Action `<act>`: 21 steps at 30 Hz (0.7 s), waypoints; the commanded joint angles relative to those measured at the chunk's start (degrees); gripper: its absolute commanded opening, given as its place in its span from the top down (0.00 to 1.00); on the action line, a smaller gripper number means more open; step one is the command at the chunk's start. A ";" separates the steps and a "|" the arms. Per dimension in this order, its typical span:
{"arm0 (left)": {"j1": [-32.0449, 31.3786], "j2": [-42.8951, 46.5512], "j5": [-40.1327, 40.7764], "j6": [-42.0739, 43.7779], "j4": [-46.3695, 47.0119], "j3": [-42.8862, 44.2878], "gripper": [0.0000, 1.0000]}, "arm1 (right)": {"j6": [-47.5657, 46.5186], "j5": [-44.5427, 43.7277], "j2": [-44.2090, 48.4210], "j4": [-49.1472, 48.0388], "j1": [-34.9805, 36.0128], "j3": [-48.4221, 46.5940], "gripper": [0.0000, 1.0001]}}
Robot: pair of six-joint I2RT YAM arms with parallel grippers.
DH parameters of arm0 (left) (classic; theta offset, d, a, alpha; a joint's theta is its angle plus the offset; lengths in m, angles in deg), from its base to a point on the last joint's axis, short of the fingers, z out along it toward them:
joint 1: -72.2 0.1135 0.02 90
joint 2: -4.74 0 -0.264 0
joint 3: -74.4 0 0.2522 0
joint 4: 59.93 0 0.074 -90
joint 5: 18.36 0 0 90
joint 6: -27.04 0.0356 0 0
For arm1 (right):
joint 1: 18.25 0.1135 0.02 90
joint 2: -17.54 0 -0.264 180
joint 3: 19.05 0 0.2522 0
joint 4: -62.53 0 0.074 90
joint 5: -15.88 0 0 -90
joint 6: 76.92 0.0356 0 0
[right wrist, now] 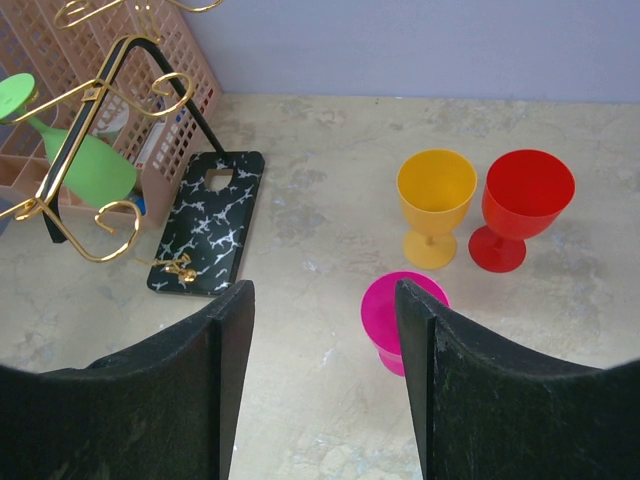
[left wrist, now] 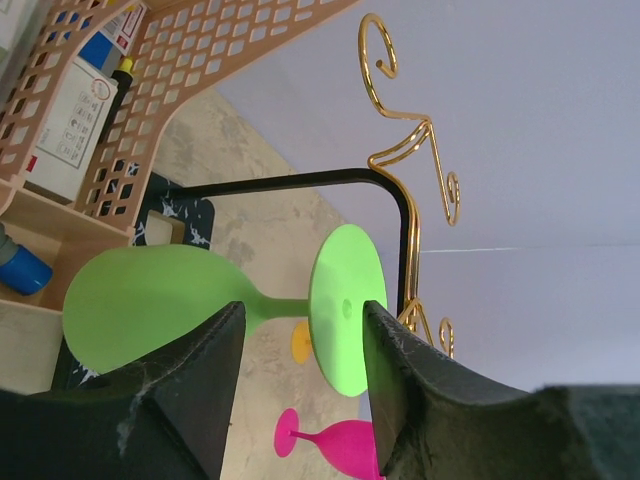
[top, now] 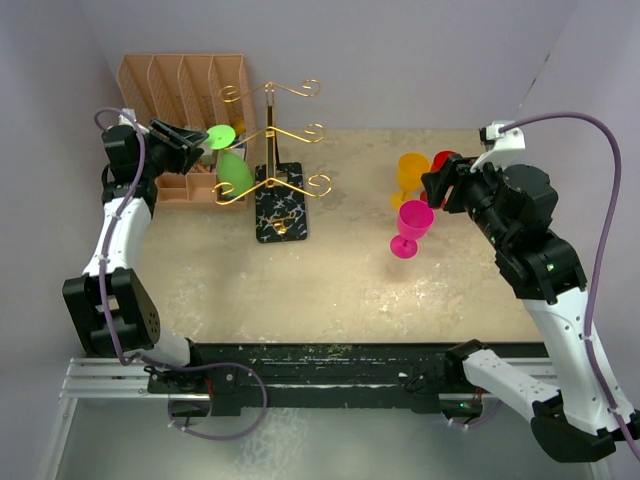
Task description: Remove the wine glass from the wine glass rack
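Our left jaws are standing apart, clamped on nothing, and we are looking between their two dark fingers (left wrist: 190, 400) at the green wine glass (left wrist: 150, 300). Its thin stem is crossing the gap just beyond the fingertips, with the bowl lying to one finger's side and the round foot (left wrist: 345, 310) to the other's. We are not seeing either finger touching it. The glass is up on the rack (left wrist: 400, 240), its foot just beside the black bar ahead of the jaws. Gold curled hooks (left wrist: 380, 60) are reaching farther out past that bar. From above, we are seeing the rack's black veined base (top: 280, 205) sitting on the tabletop (top: 330, 290) beyond these jaws. The tan organiser (top: 185, 85) is standing close beside them.

Our right jaws are standing apart too and holding nothing, hovering over the tabletop. The pink glass (right wrist: 400, 320) is standing upright just ahead of the gap between them, its near side hidden behind one finger (right wrist: 500, 400). The orange glass (right wrist: 436, 205) and the red glass (right wrist: 522, 205) are standing side by side farther ahead, near each other but apart. The rack is standing well off to the side of these jaws.
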 commanded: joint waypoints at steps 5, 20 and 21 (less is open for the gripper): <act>-0.69 -3.99 -3.87 -3.80 8.35 3.49 0.56 | -0.42 1.22 0.38 -2.75 -0.05 -0.65 0.40; -1.20 -2.31 -4.92 -4.41 9.84 3.24 0.95 | -0.29 0.60 0.73 -2.75 -0.05 -0.27 0.40; -1.16 -1.95 -4.98 -4.49 9.81 3.19 0.95 | -0.27 0.61 0.74 -2.75 -0.05 -0.21 0.41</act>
